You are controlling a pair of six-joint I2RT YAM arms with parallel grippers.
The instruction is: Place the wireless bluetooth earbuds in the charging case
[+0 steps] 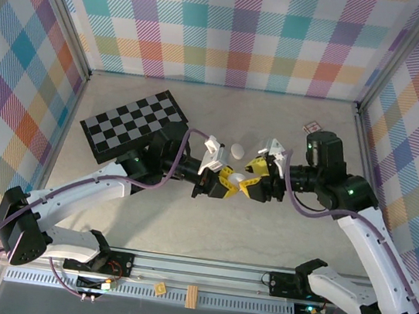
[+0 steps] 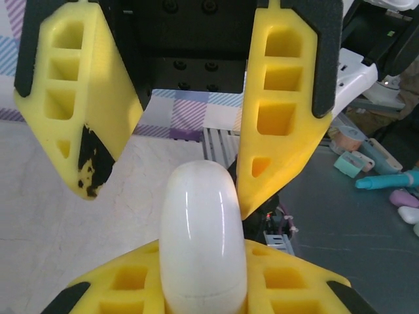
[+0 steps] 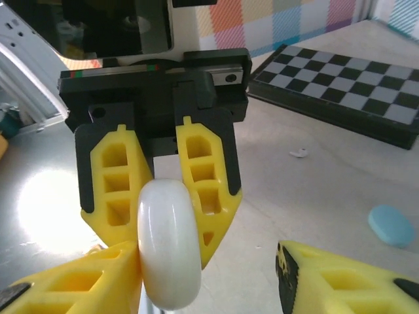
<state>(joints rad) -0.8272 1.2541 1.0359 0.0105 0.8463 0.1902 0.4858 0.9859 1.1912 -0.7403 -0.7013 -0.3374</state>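
The white charging case, a smooth pebble with its lid shut, stands on edge, pinched between the yellow fingers of the left gripper. It sits inside the spread fingers of the right gripper. One tiny white earbud lies on the table beyond them.

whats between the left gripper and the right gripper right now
A white charging case, clamped in the left gripper, with its rounded end between the open fingers of the right gripper. The left wrist view shows it plainly.

Table carrying loose items.
A checkerboard is lying left of the left gripper, a light blue round object just beyond it, a small card farther right.
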